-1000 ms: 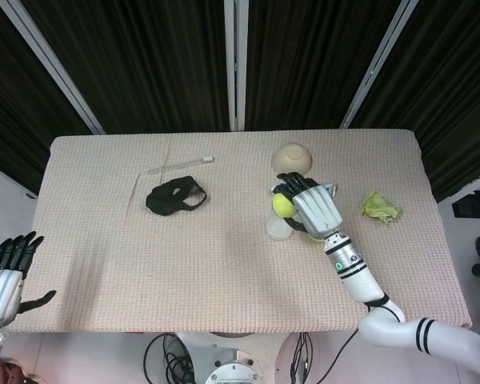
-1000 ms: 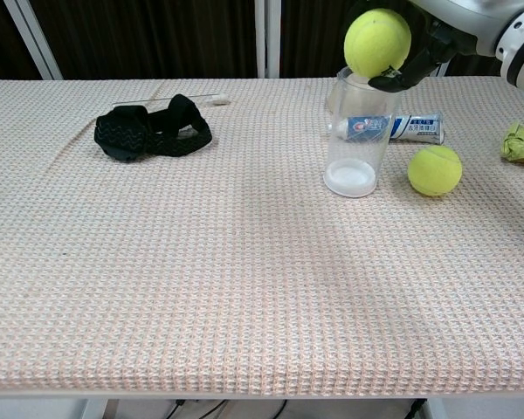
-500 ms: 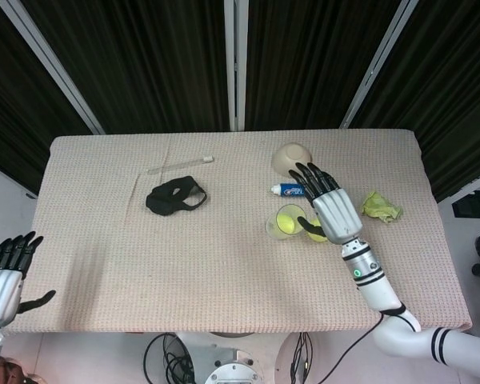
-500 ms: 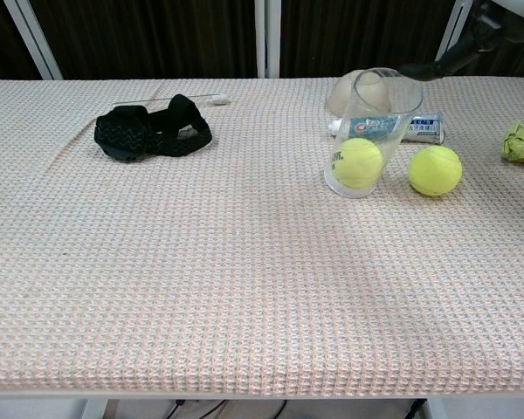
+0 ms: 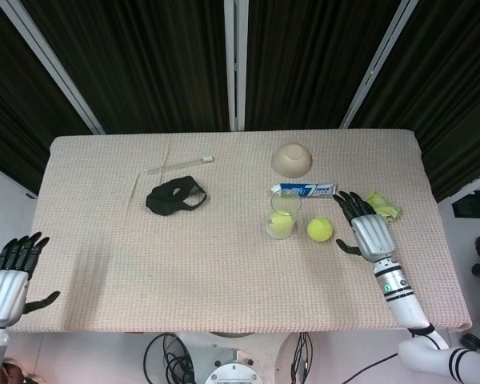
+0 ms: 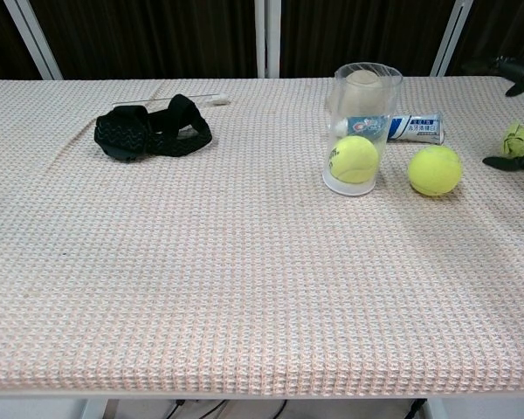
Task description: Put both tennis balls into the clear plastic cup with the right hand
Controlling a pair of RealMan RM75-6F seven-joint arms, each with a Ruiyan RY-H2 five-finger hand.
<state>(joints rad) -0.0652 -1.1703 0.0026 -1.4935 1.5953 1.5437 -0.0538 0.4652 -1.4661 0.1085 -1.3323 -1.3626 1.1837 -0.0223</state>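
A clear plastic cup (image 5: 283, 213) is seen standing upright on the table (image 5: 224, 272), with one tennis ball (image 6: 355, 159) held inside it at the bottom. The second tennis ball (image 5: 319, 230) is left on the table just beside the cup. The right hand (image 5: 366, 232) is held spread and empty over the table, near that loose ball. The left hand (image 5: 8, 276) is kept spread and empty off the table's left edge. An upturned bowl (image 5: 291, 158) and a toothpaste tube (image 5: 304, 190) are seen behind the cup.
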